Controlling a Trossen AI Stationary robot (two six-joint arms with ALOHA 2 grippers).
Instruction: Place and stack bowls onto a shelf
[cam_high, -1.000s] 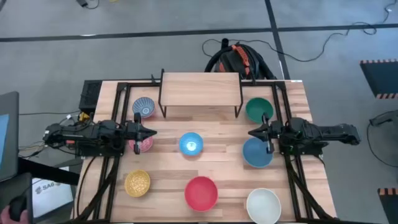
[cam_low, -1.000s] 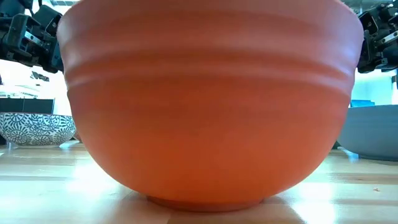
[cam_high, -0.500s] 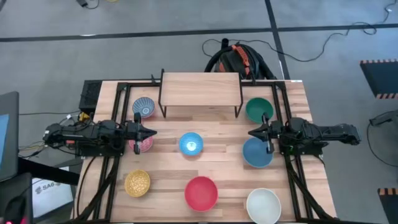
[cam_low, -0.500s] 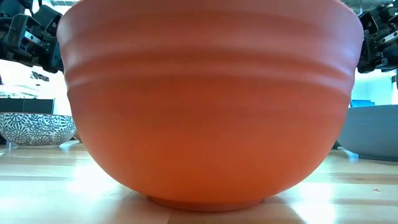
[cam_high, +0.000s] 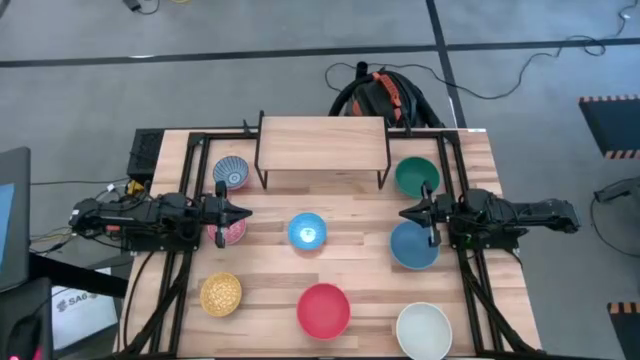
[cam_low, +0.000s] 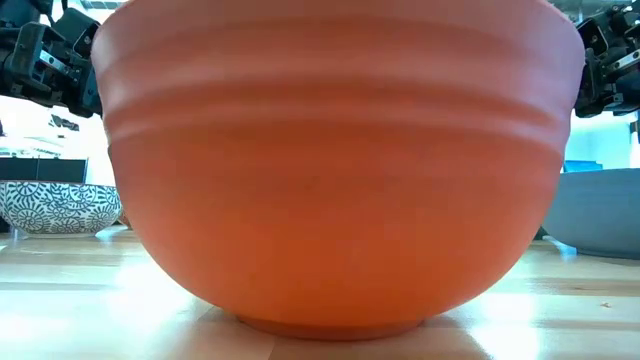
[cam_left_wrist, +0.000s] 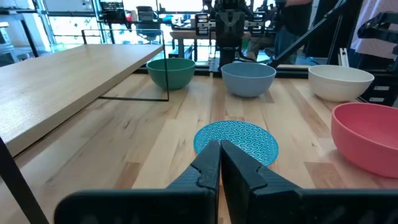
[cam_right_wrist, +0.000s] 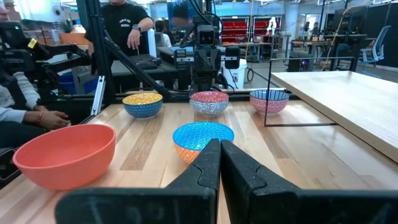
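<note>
Left pincer (cam_high: 243, 212) closed, right pincer (cam_high: 405, 212) closed; shelf (cam_high: 322, 144) bare

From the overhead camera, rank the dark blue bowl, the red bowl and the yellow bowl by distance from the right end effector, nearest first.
1. Dark blue bowl, right beside the right end effector.
2. Red bowl, front centre of the table.
3. Yellow bowl, front left, farthest.

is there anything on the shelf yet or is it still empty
Empty. From above, the shelf shows only bare board, and all eight bowls sit on the table around it.
</note>
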